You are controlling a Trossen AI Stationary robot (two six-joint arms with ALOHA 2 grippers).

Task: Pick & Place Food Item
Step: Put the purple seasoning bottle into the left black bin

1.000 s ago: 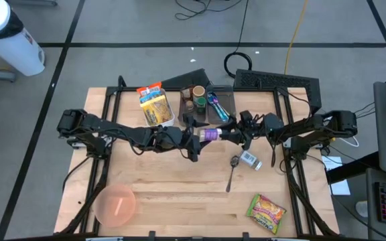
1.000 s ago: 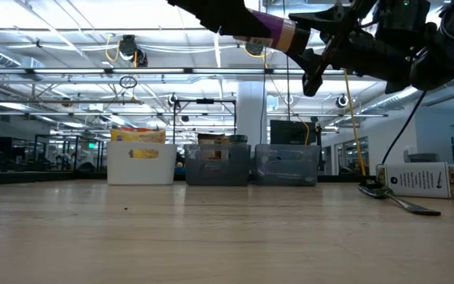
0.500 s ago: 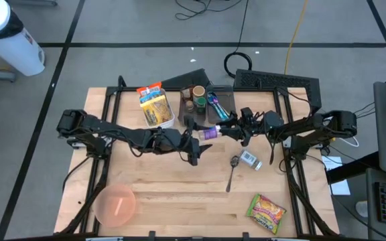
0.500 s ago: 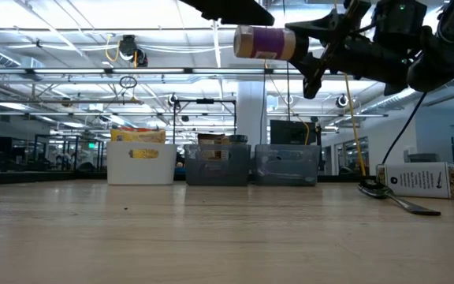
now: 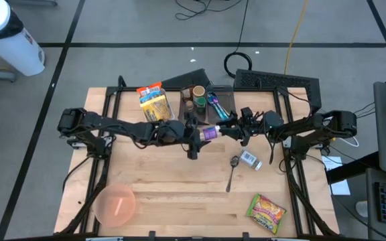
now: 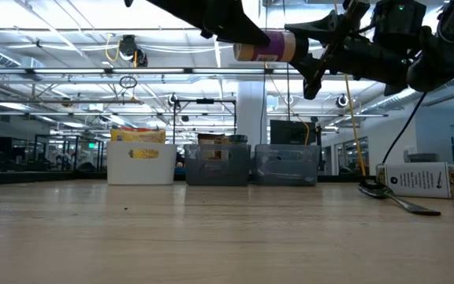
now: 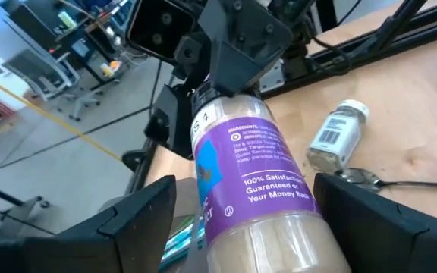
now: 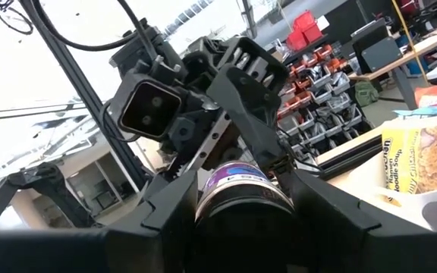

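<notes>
A bottle with a purple label (image 5: 210,132) and pale contents hangs level high over the middle of the table, between my two arms. My right gripper (image 5: 225,131) comes from the table's right and is shut on it. My left gripper (image 5: 194,137) comes from the left and is open. Its two fingers (image 7: 154,208) stand on either side of the bottle's base end (image 7: 264,227), with a gap showing beside the label. In the low view the bottle (image 6: 266,46) floats far above the tabletop. My right gripper pinches the bottle's cap end (image 7: 217,95) between its two fingers (image 8: 169,201). The fingers come about level from the table's right and lie along the bottle. The bottle is lifted clear and lies level, its base pointing toward the left arm.
At the back stand a white bin with a yellow packet (image 5: 156,107) and a grey tray of cans (image 5: 206,100). A small spice jar (image 5: 250,159) and a spoon (image 5: 231,173) lie under the right arm. A pink bowl (image 5: 116,204) and a snack packet (image 5: 267,211) sit near the front edge.
My left gripper swung off the bottle's base end toward the table's near edge, then came back and rolled, so its open fingers flank that end again. The bottle's raised base end dipped to about level in my right gripper, which kept still.
</notes>
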